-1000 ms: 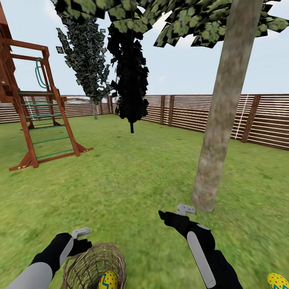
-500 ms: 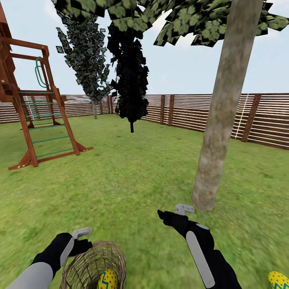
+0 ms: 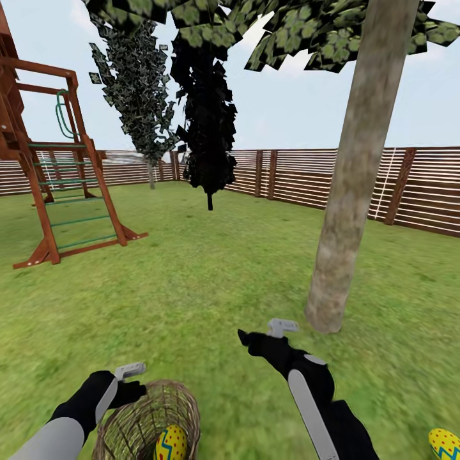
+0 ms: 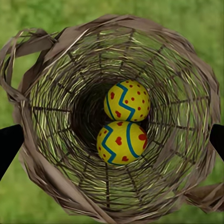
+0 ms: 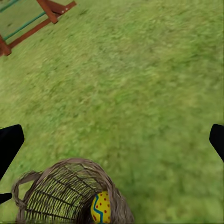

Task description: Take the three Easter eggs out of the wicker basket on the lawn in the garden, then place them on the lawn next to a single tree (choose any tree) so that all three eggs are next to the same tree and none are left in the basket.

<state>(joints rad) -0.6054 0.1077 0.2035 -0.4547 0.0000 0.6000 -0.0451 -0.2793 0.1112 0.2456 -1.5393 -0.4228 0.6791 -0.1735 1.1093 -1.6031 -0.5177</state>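
Your left claw (image 3: pixel 131 378) sits just beside the rim of the wicker basket (image 3: pixel 145 425), which stands on the lawn (image 3: pixel 211 281) at the lower left of the head view. In the left wrist view, its fingertips (image 4: pixel 9 144) stand spread wide to either side of the basket mouth and grip nothing. That view looks straight down into the basket: two Easter eggs lie at the bottom, touching each other, one egg (image 4: pixel 122 142) nearer the camera and the other egg (image 4: pixel 127 100) just beyond it. From the head view you see one of them (image 3: pixel 171 443) through the basket opening.

Your right claw (image 3: pixel 259 335) hovers over bare grass between the basket and the tree (image 3: pixel 348 211), its arm reaching forward. In the right wrist view, its fingertips (image 5: pixel 10 142) are set far apart and hold nothing; the basket and an egg inside it (image 5: pixel 101 208) appear below it.

A third egg (image 3: pixel 445 444) lies on the lawn at the lower right edge of the head view, outside the basket, on the tree's side and well apart from the trunk base.

The play tower (image 3: pixel 48 166) stands at the left, the slat fence (image 3: pixel 421 191) behind.
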